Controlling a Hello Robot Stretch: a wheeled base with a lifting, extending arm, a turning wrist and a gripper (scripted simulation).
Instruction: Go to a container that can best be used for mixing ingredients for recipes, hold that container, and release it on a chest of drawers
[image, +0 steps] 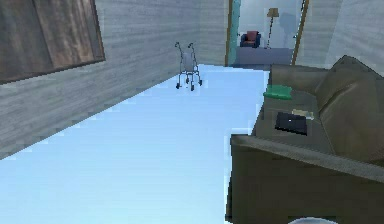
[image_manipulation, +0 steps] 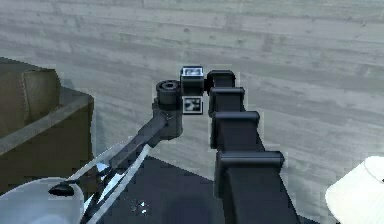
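In the lower left corner of the arm side view is a white round thing, curved like a bowl. I cannot make out whether anything is in it. My gripper ends right at it. The gripper's dark body is near the frame's centre, just left of the two white squares, and its thin fingers slant down and left to the white round thing's edge. I cannot tell whether I am grasping it or holding nothing at all. My arm rises as a dark bar from the bottom edge, right of the middle, against a plank wall. A brown sofa is at the left edge, and a pale shape is at the lower right.

In the forward view the sofa takes up the right side, with a green book and a dark flat thing on it. A small wheeled frame stands on the blue floor in the upper middle. At the upper right, a lamp shows through a doorway.
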